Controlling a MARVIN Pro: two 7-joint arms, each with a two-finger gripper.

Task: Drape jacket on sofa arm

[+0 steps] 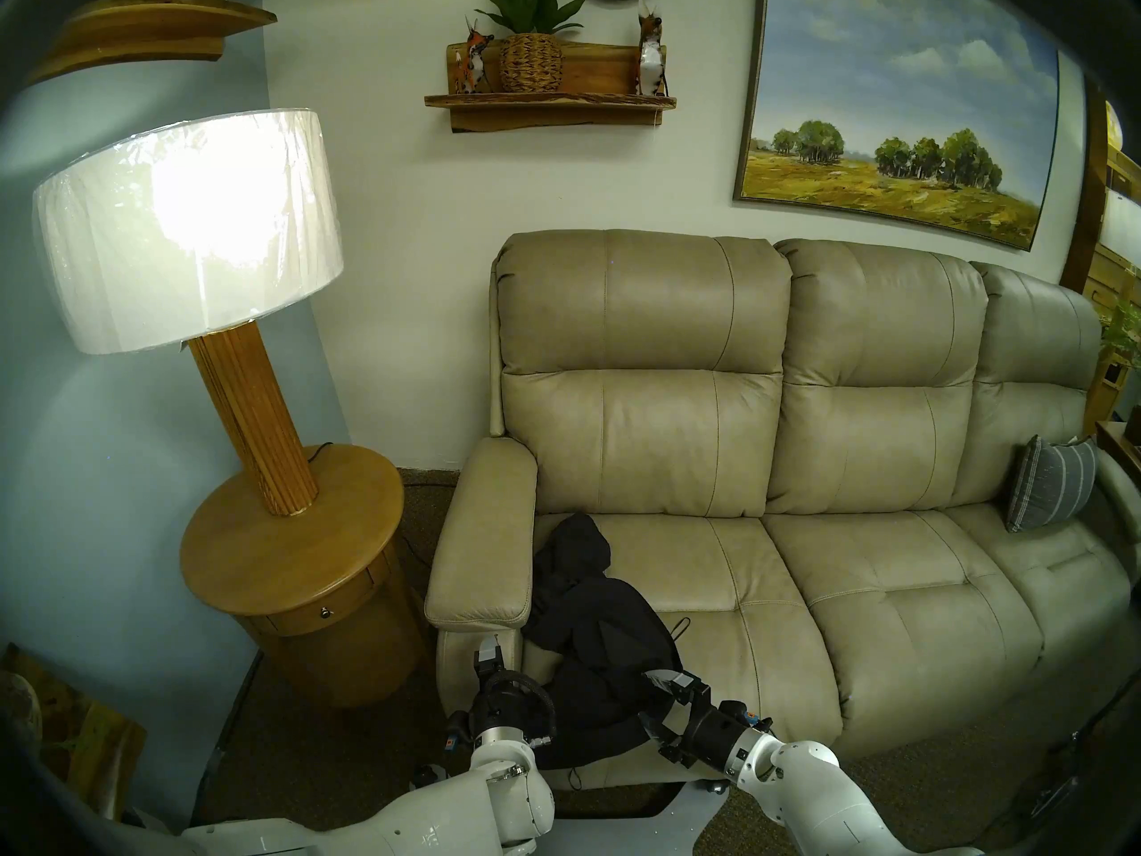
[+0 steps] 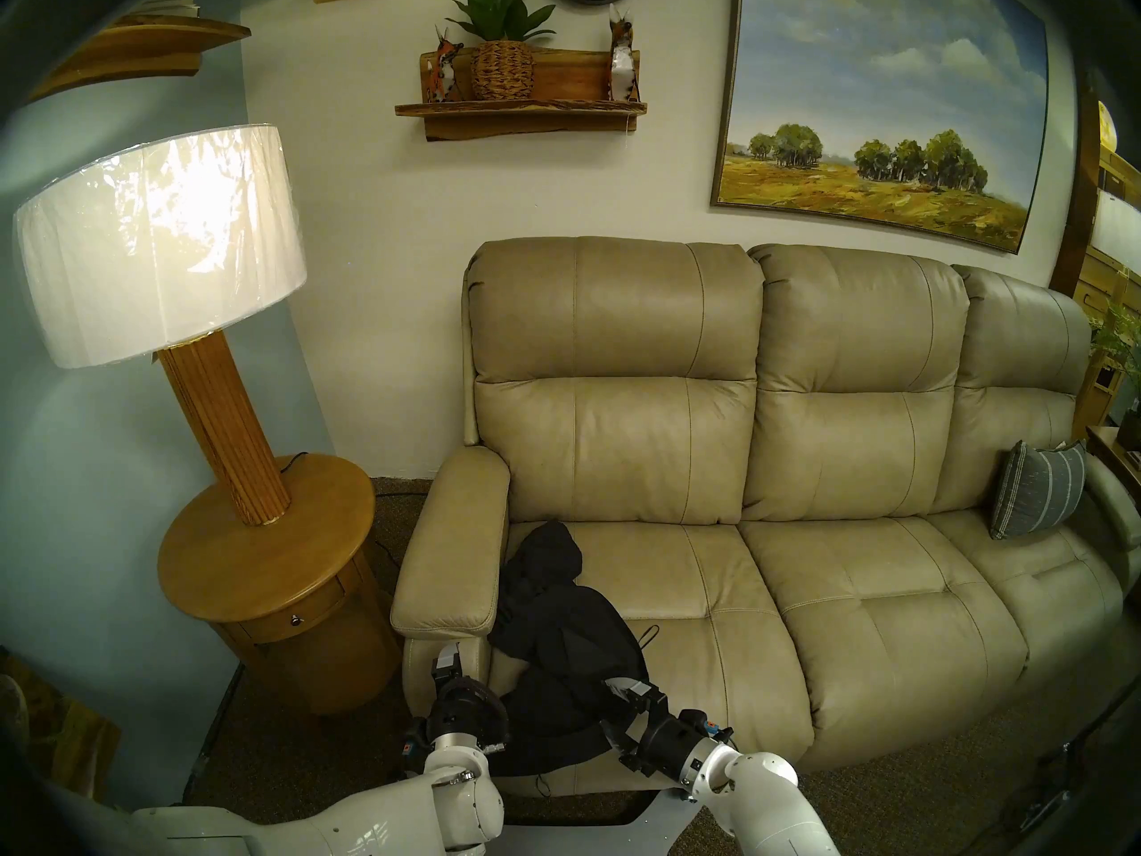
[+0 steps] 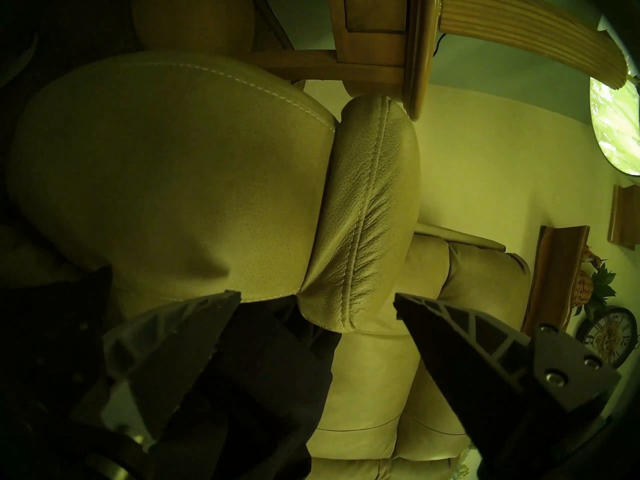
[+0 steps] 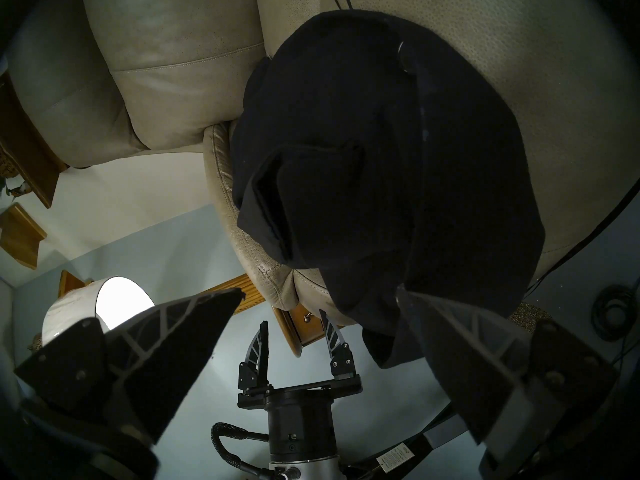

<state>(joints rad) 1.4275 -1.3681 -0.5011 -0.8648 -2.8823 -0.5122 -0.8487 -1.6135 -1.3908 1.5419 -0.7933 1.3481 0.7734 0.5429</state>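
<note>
Because the black hooded jacket (image 1: 593, 638) lies crumpled on the seat beside the sofa arm (image 1: 484, 549), we hold the left gripper (image 4: 294, 325) and right gripper (image 4: 320, 297) near its front edge, fingers apart and empty.

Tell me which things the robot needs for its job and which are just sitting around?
Needed:
soft black hooded fabric jacket, crumpled on the seat
wide beige-tan leather sofa arm, still bare
left tool and right tool, both open

Just sitting around:
grey striped pillow
white-shaded wooden lamp
round wooden side table
</note>
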